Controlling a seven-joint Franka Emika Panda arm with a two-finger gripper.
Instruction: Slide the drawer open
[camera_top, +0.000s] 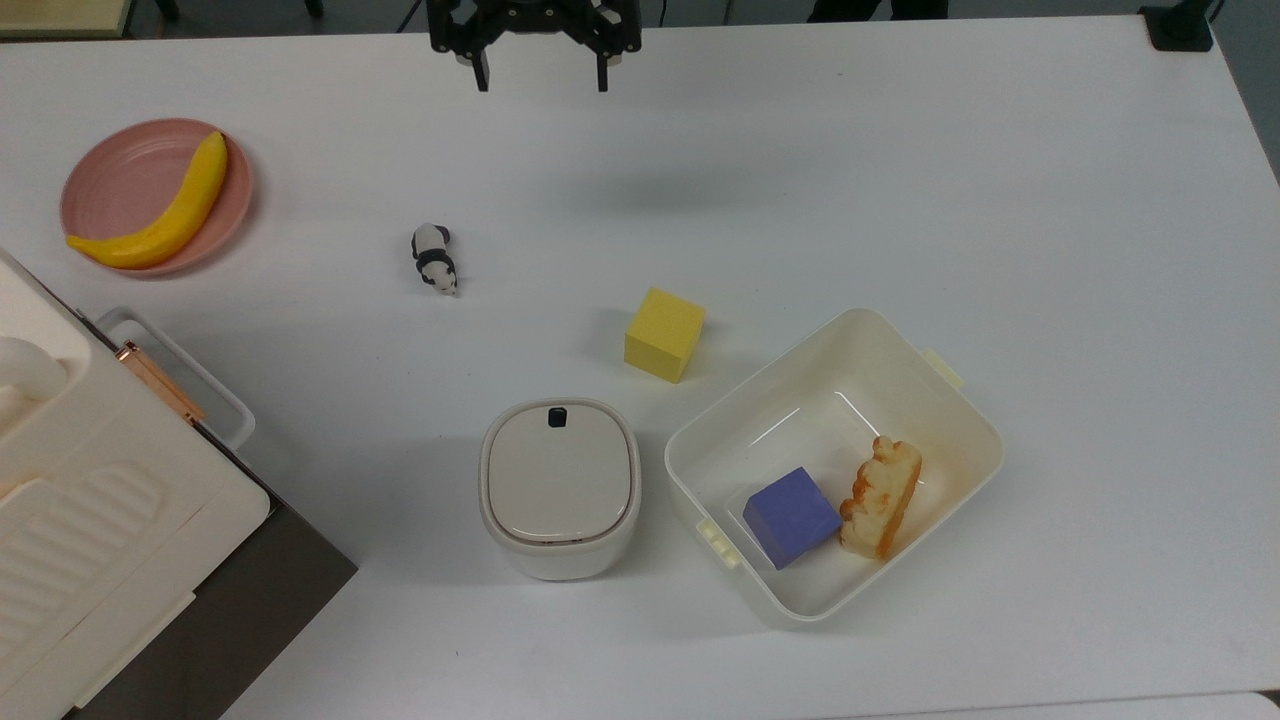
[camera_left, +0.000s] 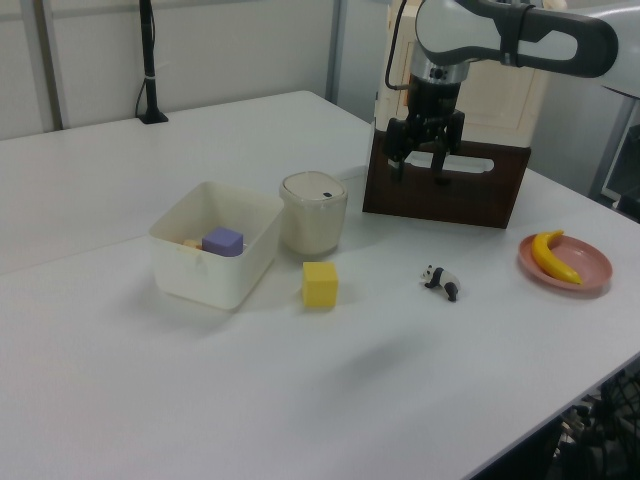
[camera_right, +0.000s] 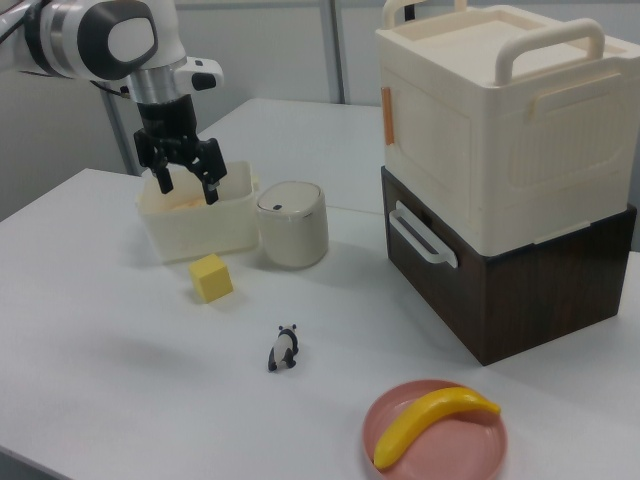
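The drawer (camera_right: 432, 285) is the dark brown front panel of the low brown cabinet at the right view's right, and it sits flush and closed. Its whitish loop handle (camera_right: 421, 236) juts toward the table; the handle (camera_top: 182, 374) also appears at the top view's left edge. In the left view the brown front (camera_left: 445, 200) stands behind my arm. My gripper (camera_top: 542, 86) hangs open and empty above the table at the top view's upper edge, far from the handle. My gripper (camera_right: 188, 190) only appears in front of the cream tub in the right view.
A cream lidded case (camera_right: 500, 120) rests on the cabinet. On the table are a white lidded bin (camera_top: 560, 487), a cream tub (camera_top: 700, 440) holding a purple block and a pastry, a yellow cube (camera_top: 664, 334), a panda figure (camera_top: 435, 258), and a banana on a pink plate (camera_top: 120, 180).
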